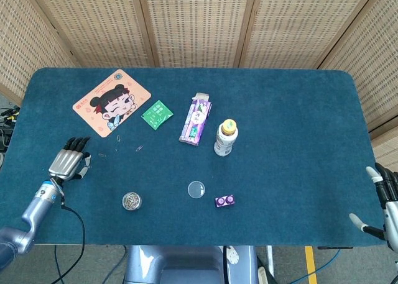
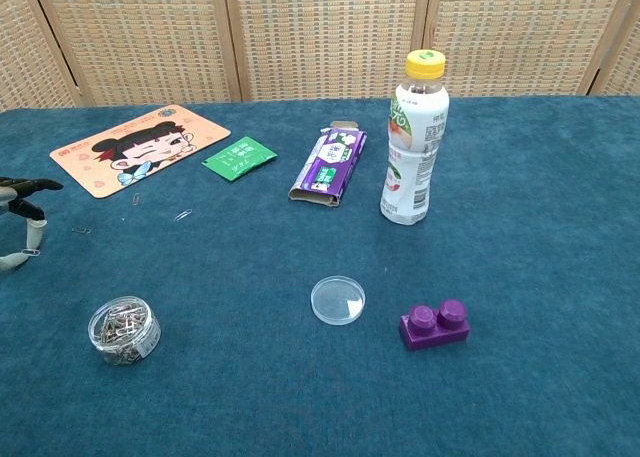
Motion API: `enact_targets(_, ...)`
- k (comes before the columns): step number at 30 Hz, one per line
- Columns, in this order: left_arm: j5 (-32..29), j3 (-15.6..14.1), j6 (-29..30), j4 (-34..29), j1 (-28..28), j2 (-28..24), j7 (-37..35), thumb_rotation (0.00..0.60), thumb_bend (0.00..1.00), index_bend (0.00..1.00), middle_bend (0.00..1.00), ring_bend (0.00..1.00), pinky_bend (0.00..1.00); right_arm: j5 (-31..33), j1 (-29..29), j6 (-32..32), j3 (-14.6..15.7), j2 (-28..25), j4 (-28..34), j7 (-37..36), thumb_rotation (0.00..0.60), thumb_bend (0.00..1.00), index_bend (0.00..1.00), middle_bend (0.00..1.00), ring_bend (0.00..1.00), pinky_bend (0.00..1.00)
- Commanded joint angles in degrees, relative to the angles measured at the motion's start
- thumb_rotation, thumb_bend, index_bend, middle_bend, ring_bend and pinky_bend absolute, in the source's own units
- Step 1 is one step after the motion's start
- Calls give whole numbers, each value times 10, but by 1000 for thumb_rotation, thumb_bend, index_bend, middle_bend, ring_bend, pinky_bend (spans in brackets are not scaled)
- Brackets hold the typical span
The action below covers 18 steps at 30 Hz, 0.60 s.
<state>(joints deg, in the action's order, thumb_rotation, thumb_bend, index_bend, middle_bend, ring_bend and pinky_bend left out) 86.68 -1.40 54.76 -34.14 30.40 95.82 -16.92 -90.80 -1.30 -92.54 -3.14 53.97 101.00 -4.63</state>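
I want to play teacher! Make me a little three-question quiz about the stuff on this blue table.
1. True or false: the bottle stands upright with a yellow cap.
2. Which thing lies closest to the purple block? A) the cartoon mat B) the clear round lid C) the green packet
3. Fill in: the small jar near the left hand is full of paper ____.

Key: 1 true. 2 B. 3 clips.
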Motion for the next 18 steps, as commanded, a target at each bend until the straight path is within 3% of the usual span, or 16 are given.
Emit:
enact_targets(1,0,1,5,-8,0,-5,2,600,400,682,0,0,0,0,0,-1,0,-1,0,-2,600,0,37,0,0,0)
enact_targets(10,9,6,44,-70,2,-38,16,600,400,682,0,0,0,-2,-2,-5,0,-5,0,-12,600,0,37,0,0,0)
enact_targets(18,32,5,91,-183,6,-86,54,600,400,683,0,0,0,-2,-4,-8,0,-9,-1,-22,600,0,37,0,0,0)
